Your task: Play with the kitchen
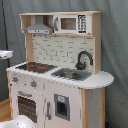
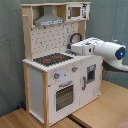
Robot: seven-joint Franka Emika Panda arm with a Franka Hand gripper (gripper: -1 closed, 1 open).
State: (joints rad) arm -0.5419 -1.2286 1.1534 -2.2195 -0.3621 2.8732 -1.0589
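Note:
The kitchen (image 1: pixel 55 85) is a white and pale-wood toy unit seen in both exterior views. It has a black-red hob (image 1: pixel 35 66), a silver sink (image 1: pixel 70 75), a black faucet (image 1: pixel 83 59), a grey hood (image 1: pixel 39 29), a microwave (image 1: pixel 70 23) and an oven door (image 1: pixel 27 106). In the second exterior view my white arm (image 2: pixel 107 50) reaches in from the right, and my gripper (image 2: pixel 75 48) overlaps the sink area, hiding the sink. The kitchen (image 2: pixel 55 75) shows its hob (image 2: pixel 52 59) and oven door (image 2: pixel 64 95) there. Nothing hangs over the sink in the first exterior view.
A rounded white shape (image 1: pixel 17 122) sits at the first exterior view's bottom left edge. A pale object (image 1: pixel 4 53) pokes in at the first exterior view's left. Grey curtain (image 1: pixel 115 50) hangs behind the kitchen. A wooden floor (image 2: pixel 100 110) lies in front.

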